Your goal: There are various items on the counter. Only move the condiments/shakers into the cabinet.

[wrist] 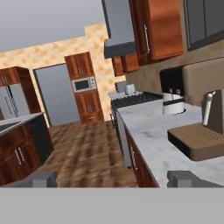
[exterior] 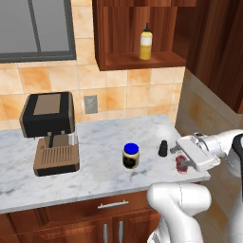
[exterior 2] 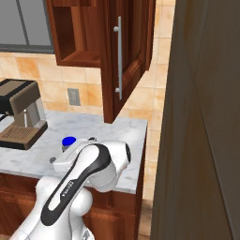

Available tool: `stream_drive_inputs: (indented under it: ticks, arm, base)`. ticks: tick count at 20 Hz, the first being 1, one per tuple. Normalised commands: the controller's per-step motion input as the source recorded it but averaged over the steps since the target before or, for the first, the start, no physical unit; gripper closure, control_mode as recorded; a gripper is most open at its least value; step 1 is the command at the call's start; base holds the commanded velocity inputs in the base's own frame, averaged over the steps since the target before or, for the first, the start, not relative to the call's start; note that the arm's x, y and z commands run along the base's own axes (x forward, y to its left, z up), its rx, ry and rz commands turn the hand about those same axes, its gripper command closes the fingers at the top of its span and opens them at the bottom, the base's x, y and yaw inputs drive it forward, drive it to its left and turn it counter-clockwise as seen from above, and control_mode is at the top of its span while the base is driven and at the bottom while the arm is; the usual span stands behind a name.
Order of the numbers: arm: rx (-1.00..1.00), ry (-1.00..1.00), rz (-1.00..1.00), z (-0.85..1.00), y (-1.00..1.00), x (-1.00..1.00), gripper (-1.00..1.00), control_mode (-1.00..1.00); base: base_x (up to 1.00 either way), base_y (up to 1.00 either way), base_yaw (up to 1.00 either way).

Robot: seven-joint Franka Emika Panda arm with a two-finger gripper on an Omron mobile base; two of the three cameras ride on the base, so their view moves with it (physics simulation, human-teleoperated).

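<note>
On the table (exterior: 95, 161), from the left: the blue-lidded jar (exterior: 131, 155) upright, the black shaker (exterior: 163, 148) upright, the dark-red lump (exterior: 182, 163). The tool (wrist: 111, 178), fingers spread, holds nothing. The yellow bottle (exterior: 145, 43) stands nozzle-up in the cabinet (exterior: 137, 59).

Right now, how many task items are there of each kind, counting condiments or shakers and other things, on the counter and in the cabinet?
Condiments/shakers: 3 (yellow squeeze bottle on the cabinet shelf; blue-lidded jar and small black shaker on the counter)
Other: 1 (dark-red lumpy object on the counter, beside the tool)
Total: 4
</note>
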Motion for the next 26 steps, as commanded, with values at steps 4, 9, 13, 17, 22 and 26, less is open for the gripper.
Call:
stream_drive_inputs:
  ticks: [4, 9, 13, 17, 22, 26]
  arm:
    - [0.03, 0.00, 0.00, -0.02, -0.12, 0.37, -1.00, -1.00]
    - [0.02, 0.00, 0.00, -0.01, 0.00, 0.32, -1.00, -1.00]
    - [0.00, 0.00, 0.01, 0.00, 0.00, 0.08, -1.00, -1.00]
    - [0.00, 0.00, 0.00, 0.00, 0.03, 0.01, -1.00, -1.00]
    - [0.00, -0.01, 0.00, 0.00, 0.02, 0.00, -1.00, -1.00]
    - [0.00, 0.00, 0.00, -0.08, 0.14, 0.00, -1.00, -1.00]
  base:
    - [0.00, 0.00, 0.00]
    - [0.00, 0.00, 0.00]
    - [0.00, 0.00, 0.00]
    - [0.00, 0.00, 0.00]
    - [0.00, 0.00, 0.00]
    - [0.00, 0.00, 0.00]
